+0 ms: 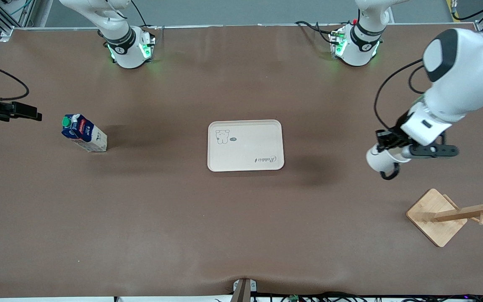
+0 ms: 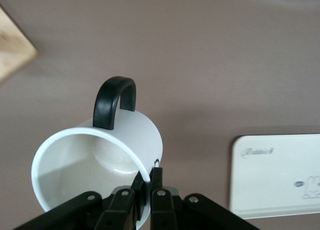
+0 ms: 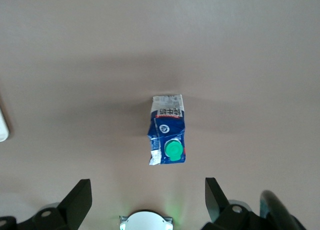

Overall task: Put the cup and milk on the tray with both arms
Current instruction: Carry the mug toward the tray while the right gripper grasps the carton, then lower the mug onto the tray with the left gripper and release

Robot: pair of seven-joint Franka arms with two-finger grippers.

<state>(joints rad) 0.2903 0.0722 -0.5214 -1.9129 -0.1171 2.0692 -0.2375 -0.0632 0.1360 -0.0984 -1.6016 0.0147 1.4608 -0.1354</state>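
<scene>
- The cup (image 2: 100, 160) is a hard glazed mug, so I judge it stiff, slick and breakable. It hangs in the air over bare tabletop (image 1: 241, 235) between the tray (image 1: 245, 145) and the rack (image 1: 436, 216), roughly upright with the handle (image 2: 115, 102) pointing away from the gripper.
- My left gripper (image 2: 147, 190) pinches the cup by its rim wall, one finger inside and one outside, pressed tight. That is a thin hold on a smooth wall, so I think it could swivel if I move fast.
- The milk (image 1: 84, 133) stands on the tabletop toward the right arm's end, well apart from the tray. I take it for light and a little squashy. The flat side walls below the gable look like the best place to hold it, not the cap (image 3: 173, 149).
- My right gripper (image 3: 145, 200) hovers over the milk with fingers spread wide, holding and touching nothing.
- The tray lies in the middle, with neither thing on it yet.
</scene>
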